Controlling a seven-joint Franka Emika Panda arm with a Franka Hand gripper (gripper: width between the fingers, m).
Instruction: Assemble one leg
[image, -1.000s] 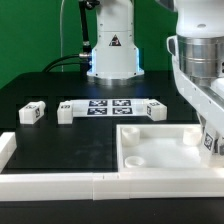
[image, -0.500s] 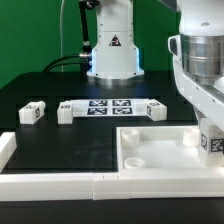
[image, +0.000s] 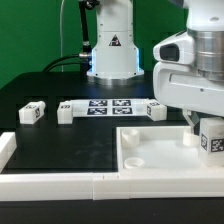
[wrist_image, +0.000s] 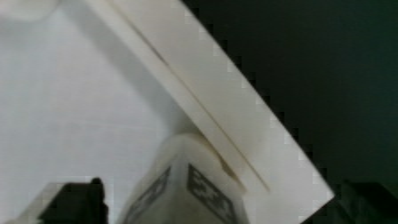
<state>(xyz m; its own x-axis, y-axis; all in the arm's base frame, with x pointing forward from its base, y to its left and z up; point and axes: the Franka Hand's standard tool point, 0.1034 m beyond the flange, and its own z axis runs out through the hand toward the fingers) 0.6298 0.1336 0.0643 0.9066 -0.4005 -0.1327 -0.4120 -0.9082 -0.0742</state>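
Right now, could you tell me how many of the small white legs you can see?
4. One leg sits alone at the exterior view's left, one and another flank the marker board, and one stands in the white panel beneath the gripper. Others may be hidden.

A: The table (image: 60, 135) is black, the backdrop (image: 30, 40) plain green. On the exterior view, the big panel (image: 160, 155) at about five o'clock is white all over, rim included.

B: And the small blocks?

A: White with black-and-white square tags: one leg (image: 33, 113) at nine o'clock, another (image: 65, 112) just toward three o'clock from it, a third (image: 157, 110) at three o'clock. The marker board (image: 108, 107) between them is white, carrying two rows of black-and-white tags.

B: The robot?

A: White casing; its base (image: 113, 45) bears a black triangle sign. The gripper (image: 205, 135) is white, and the leg (image: 211, 137) there shows a black-and-white tag
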